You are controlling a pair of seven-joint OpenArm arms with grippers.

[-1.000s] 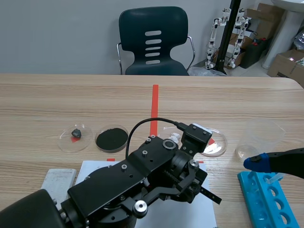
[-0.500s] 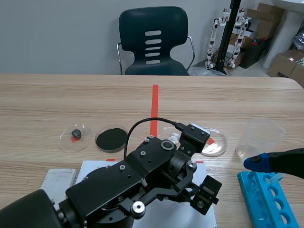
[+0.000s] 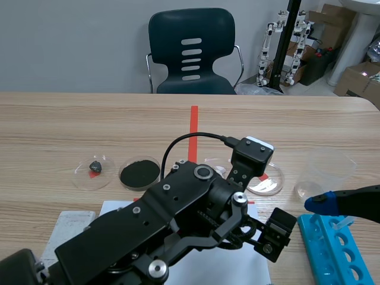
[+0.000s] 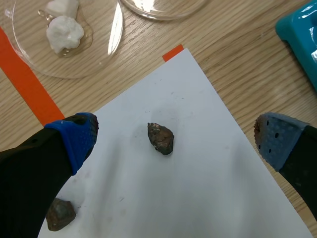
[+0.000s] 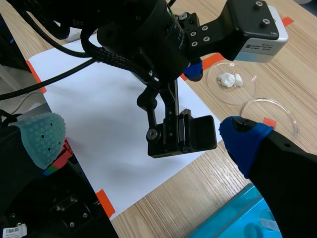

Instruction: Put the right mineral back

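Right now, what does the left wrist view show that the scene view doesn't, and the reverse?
Left wrist only: a brown rock between the fingers of the open left claw, and a second rock beside one finger. Scene only: a dark stone in a dish, black powder, a cup, a chair. Both: the paper, a clear dish, the rack.

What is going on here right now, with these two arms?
The left gripper hangs open above a white sheet, with a small brown stone lying between its fingers, not gripped yet. A second stone lies on the sheet beside one finger. Ahead stands a clear dish with white lumps. The right gripper is open too, holding nothing, near the blue rack.
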